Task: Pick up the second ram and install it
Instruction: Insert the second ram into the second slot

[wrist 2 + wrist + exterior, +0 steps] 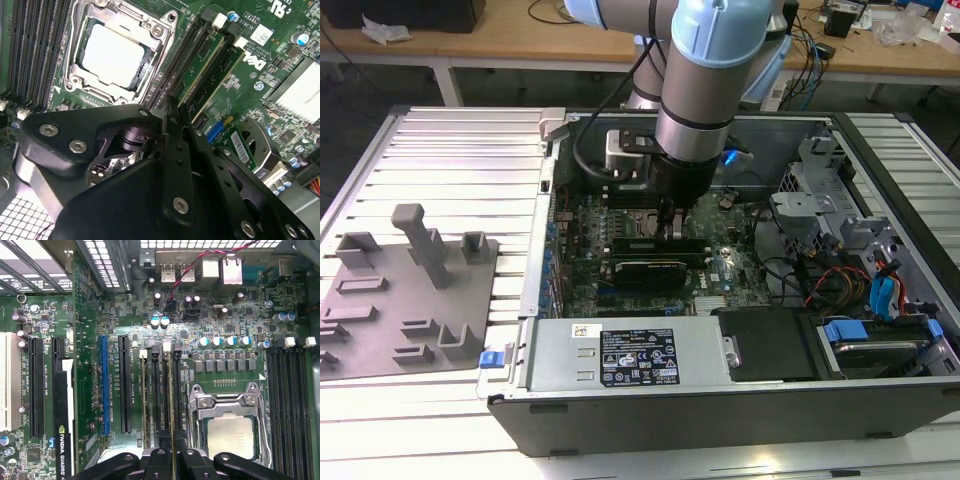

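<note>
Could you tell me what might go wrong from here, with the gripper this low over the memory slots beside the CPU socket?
1. The gripper sits tight among the memory slots; a slight sideways offset could press the second ram against a slot wall rather than into it.
2. The CPU socket lies right beside those slots, so a tilted arm could strike its metal frame.
3. The graphics card stands close by in the exterior view and could be knocked.

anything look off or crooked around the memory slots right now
Nothing stands out. The claw sits low over the slots beside the processor socket, and the memory sticks already seated there look straight and level.
</note>
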Robot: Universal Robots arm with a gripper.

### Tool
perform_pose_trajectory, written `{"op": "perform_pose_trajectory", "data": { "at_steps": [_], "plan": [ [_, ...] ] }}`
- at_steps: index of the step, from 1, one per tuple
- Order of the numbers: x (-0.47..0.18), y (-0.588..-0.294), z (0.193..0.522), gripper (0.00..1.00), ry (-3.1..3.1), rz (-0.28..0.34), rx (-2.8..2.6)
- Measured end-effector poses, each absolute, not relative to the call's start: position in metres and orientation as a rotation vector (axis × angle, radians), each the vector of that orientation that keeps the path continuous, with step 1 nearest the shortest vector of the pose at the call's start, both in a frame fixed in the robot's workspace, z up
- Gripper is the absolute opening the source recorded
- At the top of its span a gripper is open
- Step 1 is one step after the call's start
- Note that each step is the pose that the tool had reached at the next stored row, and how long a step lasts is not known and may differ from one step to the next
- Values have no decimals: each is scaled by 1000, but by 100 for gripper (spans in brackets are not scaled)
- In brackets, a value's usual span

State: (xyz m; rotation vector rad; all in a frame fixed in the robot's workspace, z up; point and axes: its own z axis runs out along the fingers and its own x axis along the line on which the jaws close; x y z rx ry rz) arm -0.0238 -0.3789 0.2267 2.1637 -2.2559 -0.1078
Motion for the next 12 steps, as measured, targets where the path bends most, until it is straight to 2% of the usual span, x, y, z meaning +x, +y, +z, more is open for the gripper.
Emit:
{"op": "perform_pose_trajectory", "data": {
  "at_steps": [6, 7, 8, 12],
  "plan": [
    [-24, -379, 223, 13, -2253, -108, 2167],
    [-24, -379, 223, 15, -2254, -109, 2167],
    [-24, -379, 223, 21, -2254, -109, 2167],
    [-24, -379, 232, 21, -2252, -107, 2166]
  ]
}}
